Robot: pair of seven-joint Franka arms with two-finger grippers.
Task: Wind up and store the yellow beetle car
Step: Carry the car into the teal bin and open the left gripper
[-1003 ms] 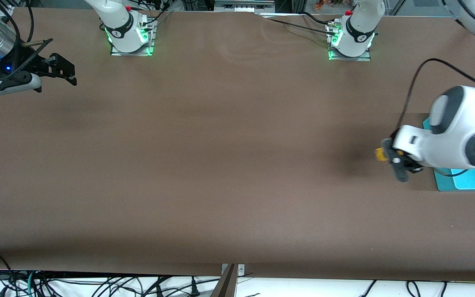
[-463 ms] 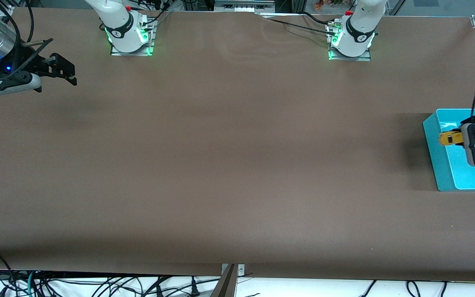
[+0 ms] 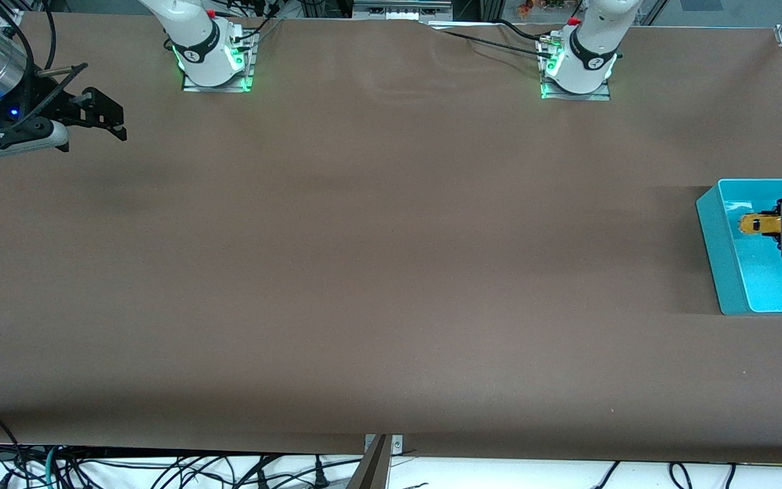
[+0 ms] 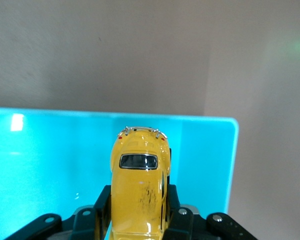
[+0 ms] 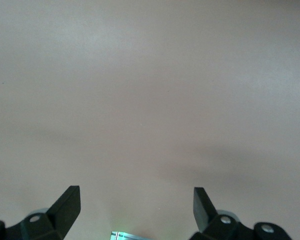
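The yellow beetle car [image 3: 756,224] is a tiny rounded toy with dark windows. My left gripper [image 3: 771,228] is shut on it and holds it over the inside of the turquoise bin [image 3: 711,224] at the left arm's end of the table. In the left wrist view the car [image 4: 139,192] sits clamped between the two black fingers, with the bin's floor [image 4: 45,165] under it. My right gripper [image 3: 109,119] is open and empty, waiting above the table at the right arm's end. The right wrist view shows its fingers [image 5: 67,204] spread over bare brown table.
The turquoise bin holds nothing else that I can see. The brown table [image 3: 377,258] stretches between the two arms. The two arm bases [image 3: 213,51] stand along the table's edge farthest from the front camera. Cables hang below the table's near edge.
My left gripper has carried the car from above the table beside the bin to over the bin's inside, and the arm has swung out of the front view. The right arm has not moved.
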